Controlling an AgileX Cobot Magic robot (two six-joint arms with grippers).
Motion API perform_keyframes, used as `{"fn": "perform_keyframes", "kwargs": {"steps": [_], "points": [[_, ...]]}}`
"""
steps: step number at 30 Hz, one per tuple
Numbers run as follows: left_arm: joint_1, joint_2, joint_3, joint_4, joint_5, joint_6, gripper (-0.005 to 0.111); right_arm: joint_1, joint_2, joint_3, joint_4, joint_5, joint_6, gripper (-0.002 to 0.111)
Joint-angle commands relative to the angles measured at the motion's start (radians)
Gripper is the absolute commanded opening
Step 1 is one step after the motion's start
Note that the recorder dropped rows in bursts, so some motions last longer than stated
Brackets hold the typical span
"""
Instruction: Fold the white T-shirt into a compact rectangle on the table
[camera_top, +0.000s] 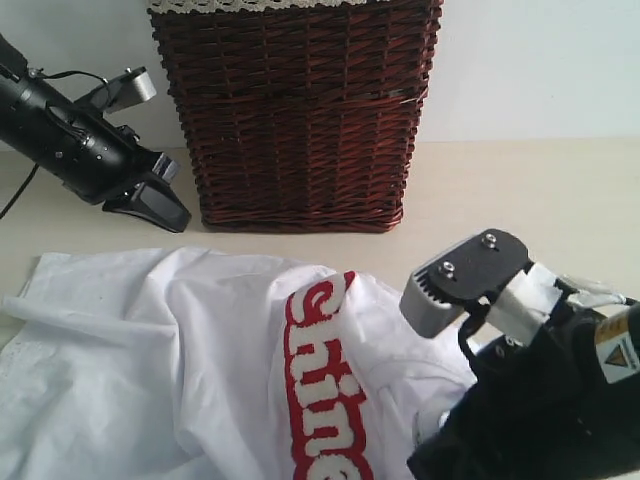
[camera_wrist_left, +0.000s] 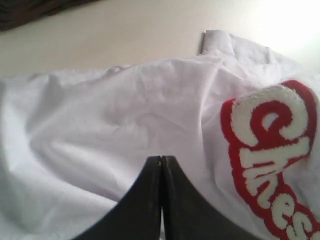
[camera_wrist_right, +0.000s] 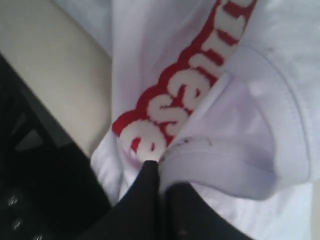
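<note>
The white T-shirt (camera_top: 180, 350) lies rumpled across the front of the table (camera_top: 520, 190), its fuzzy white lettering outlined in red (camera_top: 320, 390) running down the middle. My left gripper (camera_top: 175, 218) hangs at the back left, off the shirt. In the left wrist view the left gripper (camera_wrist_left: 161, 159) is shut with nothing between its tips, and the T-shirt (camera_wrist_left: 125, 115) lies beyond it. My right arm (camera_top: 540, 400) covers the shirt's right part. The right gripper (camera_wrist_right: 162, 170) is shut on a folded hem (camera_wrist_right: 225, 165) of the T-shirt, beside the lettering (camera_wrist_right: 190, 95).
A tall dark red wicker basket (camera_top: 300, 120) with a lace-trimmed liner (camera_top: 290, 5) at its rim stands at the back centre, close behind the shirt. Bare table (camera_top: 530, 200) shows to the right of the basket. A cable trails from the left arm (camera_top: 60, 130).
</note>
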Motion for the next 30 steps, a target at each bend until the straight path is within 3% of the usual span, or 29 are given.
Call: {"fn": "perform_keyframes", "kwargs": {"steps": [1,7,13,16,18,23,25,30], "points": [[-0.023,-0.010,0.003,-0.022,0.015,0.008,0.000,0.032,0.007,0.025,0.041,0.169,-0.064,0.000],[-0.071,-0.010,0.003,-0.025,0.030,0.011,0.000,0.067,0.098,0.034,0.041,0.278,-0.079,0.000],[-0.225,-0.010,-0.012,-0.025,0.064,0.101,0.000,0.067,0.257,0.034,0.037,0.280,-0.111,0.000],[-0.316,-0.010,-0.055,-0.021,0.051,0.118,0.000,0.068,0.236,0.034,0.219,0.287,-0.329,0.001],[-0.320,-0.010,-0.071,-0.008,0.059,0.107,0.000,0.068,0.220,0.034,0.216,0.291,-0.381,0.012],[-0.293,-0.014,-0.071,0.156,0.103,0.002,0.000,0.068,0.220,0.017,-0.301,0.201,0.167,0.051],[-0.293,-0.014,-0.071,0.176,0.113,-0.004,0.000,0.068,0.212,-0.017,-0.392,0.239,0.268,0.053],[-0.293,-0.014,-0.071,0.175,0.113,-0.006,0.000,0.068,0.097,-0.106,-0.473,0.266,0.279,0.053]]}}
